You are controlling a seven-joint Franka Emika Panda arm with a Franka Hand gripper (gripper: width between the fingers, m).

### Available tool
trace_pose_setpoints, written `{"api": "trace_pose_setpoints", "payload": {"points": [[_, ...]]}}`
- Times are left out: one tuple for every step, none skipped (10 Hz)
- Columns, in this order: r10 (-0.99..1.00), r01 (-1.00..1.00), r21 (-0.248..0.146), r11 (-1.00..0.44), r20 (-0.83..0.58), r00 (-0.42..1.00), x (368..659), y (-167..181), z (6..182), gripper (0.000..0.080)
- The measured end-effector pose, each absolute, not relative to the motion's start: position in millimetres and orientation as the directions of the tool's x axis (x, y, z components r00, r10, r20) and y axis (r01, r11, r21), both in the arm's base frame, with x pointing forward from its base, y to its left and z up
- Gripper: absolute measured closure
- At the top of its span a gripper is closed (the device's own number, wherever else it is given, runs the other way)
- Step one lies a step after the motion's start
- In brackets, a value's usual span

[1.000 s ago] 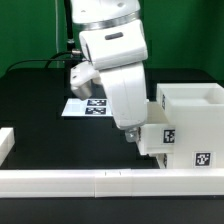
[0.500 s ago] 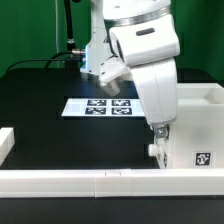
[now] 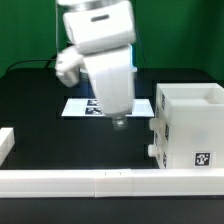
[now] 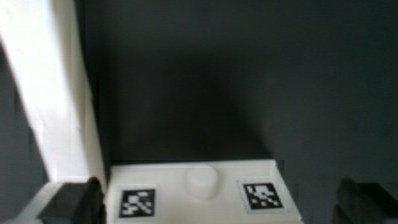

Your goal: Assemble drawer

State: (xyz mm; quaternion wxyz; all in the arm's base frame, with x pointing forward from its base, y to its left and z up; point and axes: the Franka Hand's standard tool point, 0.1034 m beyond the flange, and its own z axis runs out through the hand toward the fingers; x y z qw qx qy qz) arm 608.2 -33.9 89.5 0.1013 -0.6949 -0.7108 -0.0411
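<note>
The drawer (image 3: 187,128) stands at the right of the exterior view, its tall boxy housing open at the top and, as far as that view shows, holding nothing; a small knob juts from its near lower corner, at the frame's lower centre-right, where a tray front seems seated in the housing, though the frames do not settle how deep it sits. The gripper (image 3: 119,123) hangs over bare black table (image 3: 40,115) just off the housing's left face, near it but apart; the drawer thus lies toward the exterior view's right of the fingers, with the knobbed front low and close. In the wrist view a tagged white tray front (image 4: 199,190) with its knob fills the lower centre, lying between the two dark fingers (image 4: 71,203), which stand spread and hold nothing; a pale rail runs along one side. The marker board (image 3: 82,105) lies flat behind the arm, at centre-left; a low white rail (image 3: 70,181) edges the table's near side.
</note>
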Motion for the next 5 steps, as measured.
{"api": "trace_pose_setpoints", "payload": {"points": [[0.979,0.996,-0.085,0.034,0.203,-0.016,606.7,-29.3,86.4,0.015],[0.979,0.996,-0.087,0.034,0.203,-0.016,606.3,-29.1,85.6,0.015],[0.979,0.996,-0.087,0.032,0.203,-0.014,606.3,-30.3,85.4,0.015],[0.979,0.996,-0.088,0.032,0.203,-0.014,606.1,-30.3,85.1,0.015],[0.979,0.996,-0.088,0.032,0.203,-0.013,606.0,-30.5,84.9,0.015]]}}
